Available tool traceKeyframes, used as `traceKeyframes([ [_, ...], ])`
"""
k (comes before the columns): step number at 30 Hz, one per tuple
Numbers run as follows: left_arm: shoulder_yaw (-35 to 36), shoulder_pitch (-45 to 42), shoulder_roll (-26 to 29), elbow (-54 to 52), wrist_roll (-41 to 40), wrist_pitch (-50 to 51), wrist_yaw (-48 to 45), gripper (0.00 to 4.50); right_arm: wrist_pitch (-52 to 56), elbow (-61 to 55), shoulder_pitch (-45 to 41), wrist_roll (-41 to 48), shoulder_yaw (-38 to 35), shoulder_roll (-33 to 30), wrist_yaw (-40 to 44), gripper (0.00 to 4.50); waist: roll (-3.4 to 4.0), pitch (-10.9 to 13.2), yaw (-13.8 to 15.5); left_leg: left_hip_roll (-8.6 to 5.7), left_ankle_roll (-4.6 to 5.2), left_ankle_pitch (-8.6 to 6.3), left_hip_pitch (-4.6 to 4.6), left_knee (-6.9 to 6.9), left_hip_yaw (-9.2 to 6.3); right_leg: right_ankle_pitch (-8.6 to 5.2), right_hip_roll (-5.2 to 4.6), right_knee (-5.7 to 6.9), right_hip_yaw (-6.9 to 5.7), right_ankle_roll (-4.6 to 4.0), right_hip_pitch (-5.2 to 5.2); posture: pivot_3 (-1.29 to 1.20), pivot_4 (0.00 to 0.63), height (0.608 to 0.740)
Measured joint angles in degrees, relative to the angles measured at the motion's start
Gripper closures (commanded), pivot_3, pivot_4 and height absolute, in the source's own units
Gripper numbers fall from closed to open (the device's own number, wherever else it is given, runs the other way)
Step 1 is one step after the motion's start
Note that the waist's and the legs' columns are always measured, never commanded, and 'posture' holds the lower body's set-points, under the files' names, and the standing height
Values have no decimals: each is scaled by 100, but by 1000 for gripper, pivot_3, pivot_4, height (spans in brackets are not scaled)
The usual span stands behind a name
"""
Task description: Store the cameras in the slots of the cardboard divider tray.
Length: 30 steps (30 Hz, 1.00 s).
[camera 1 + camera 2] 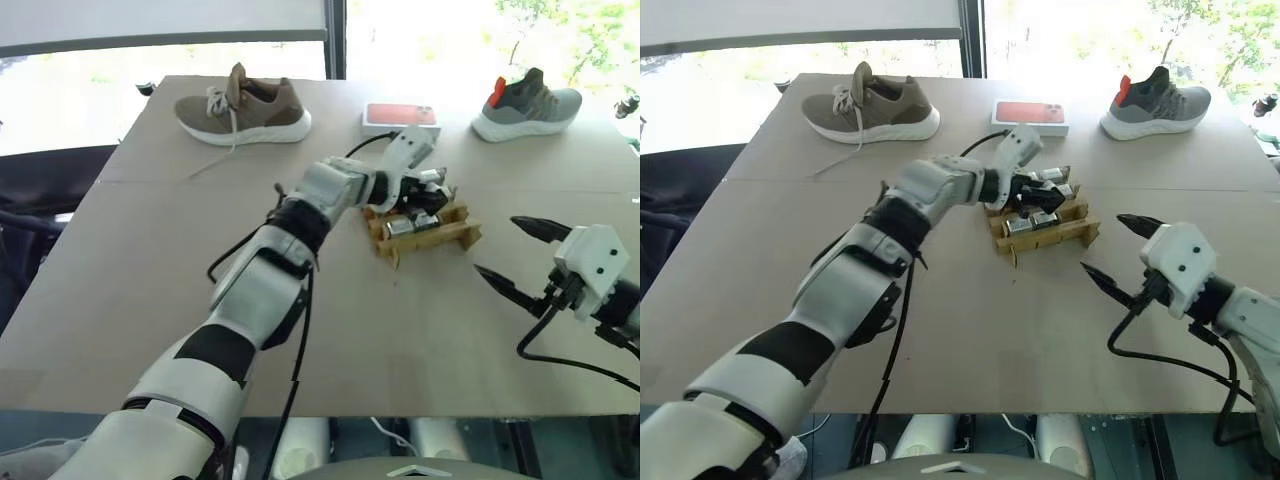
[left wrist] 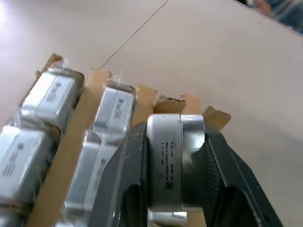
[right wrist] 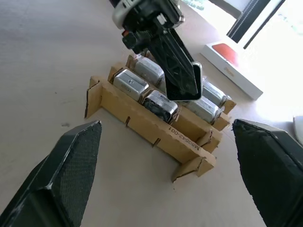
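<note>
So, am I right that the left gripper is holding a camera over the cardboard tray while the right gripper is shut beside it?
Not quite: the right gripper is open, its fingers spread wide in the right wrist view. The rest holds: the left gripper is shut on a camera over the cardboard tray.

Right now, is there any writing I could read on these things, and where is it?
"M00C42-001", as best it reads: printed on the tray's front strip.
Labels on the cameras: too small and blurred to read.
Label on the camera in the left pincer: print too fine to read.
</note>
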Motion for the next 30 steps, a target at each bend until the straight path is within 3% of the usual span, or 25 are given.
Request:
traceKeyframes([
  [8, 197, -309, -772, 1248, 1056, -1241, 279, 3705, 33, -366, 266, -28, -21, 180, -404, 96, -3, 2, 3, 0, 24, -14, 0, 3, -15, -1, -1, 4, 11, 2, -5, 0, 150, 740],
  [25, -55, -531, -876, 1479, 2736, -1407, 46, 3705, 46, -532, 464, -100, -18, 187, -751, 96, -3, 1, -53, 11, 34, -20, 15, 3, -6, -1, 14, 17, 28, 2, -7, 0, 150, 740],
  [30, 236, -672, -804, 1540, 2789, -1270, 12, 1481, 59, -632, 485, -105, -6, 187, -786, 0, -3, 1, -61, 12, 36, -20, 13, 5, -9, -1, 15, 19, 28, 2, -8, 0, 150, 740],
])
